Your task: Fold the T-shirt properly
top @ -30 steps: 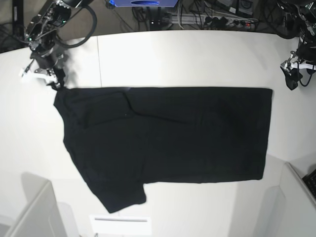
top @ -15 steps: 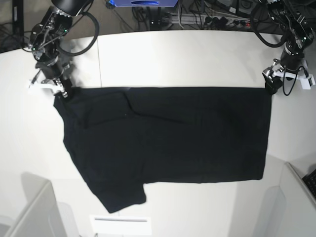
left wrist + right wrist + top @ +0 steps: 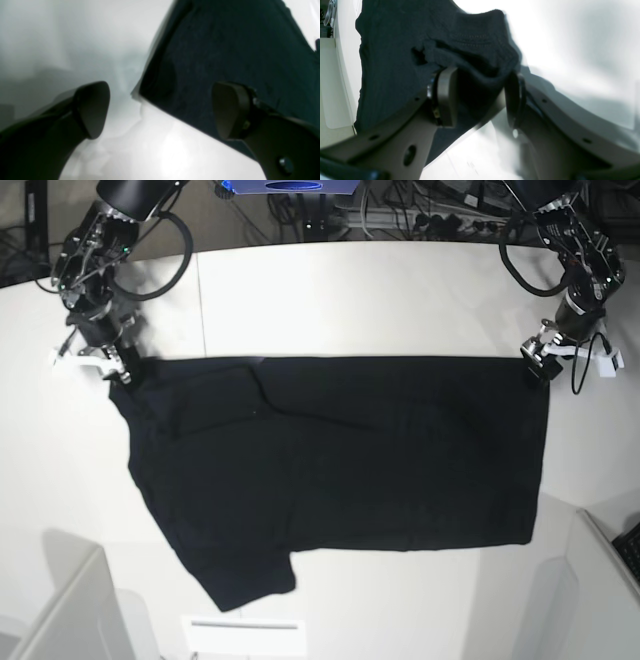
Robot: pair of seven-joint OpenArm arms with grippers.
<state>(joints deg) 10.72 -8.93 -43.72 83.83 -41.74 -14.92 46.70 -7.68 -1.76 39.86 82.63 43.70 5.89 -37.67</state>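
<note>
Black cloth of the T-shirt [image 3: 340, 465] lies spread flat across the middle of the white surface [image 3: 380, 290]. At one far corner of the shirt the right hand [image 3: 480, 97] is part open over the cloth. At the other, the left hand [image 3: 160, 110] stands wide apart, straddling the corner.

text: none legible | T-shirt [image 3: 340, 450]: plain black side up, no print or label readable | white sheet [image 3: 245, 637] at 6 o'clock table edge: one dark line, too small to read | wrist views: blurred, no markings
</note>
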